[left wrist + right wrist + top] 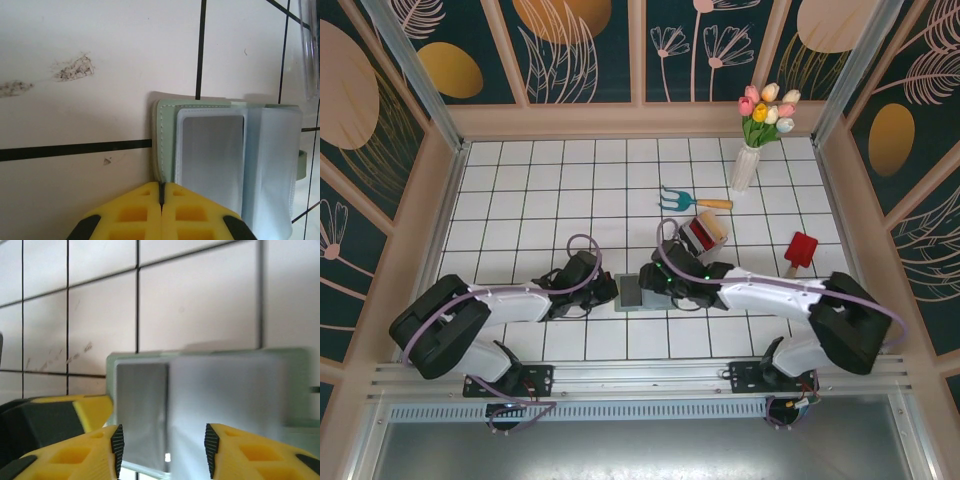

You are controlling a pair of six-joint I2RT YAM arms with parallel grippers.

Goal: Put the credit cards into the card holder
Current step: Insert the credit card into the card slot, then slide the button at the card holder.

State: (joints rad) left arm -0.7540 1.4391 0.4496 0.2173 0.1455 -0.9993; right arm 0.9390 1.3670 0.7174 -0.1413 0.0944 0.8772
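Note:
The card holder (630, 292) lies open on the tiles between my two grippers, sage-green outside and pale grey-blue inside (270, 165). A grey card-like rectangle (210, 150) sits in its clear pocket, also in the right wrist view (142, 410). My left gripper (162, 186) is shut on the holder's green left edge (164, 130). My right gripper (162, 445) hangs open just over the holder's pale sleeves (225, 390), with nothing between its pads. Red and beige credit cards (708, 232) stand in a small tray behind the right gripper (658, 284).
A white vase of tulips (747, 160) stands at the back right. A blue toy rake (692, 200) lies in front of it, and a red-bladed toy shovel (800, 250) lies to the right. The left gripper's yellow finger (85, 410) shows beside the holder.

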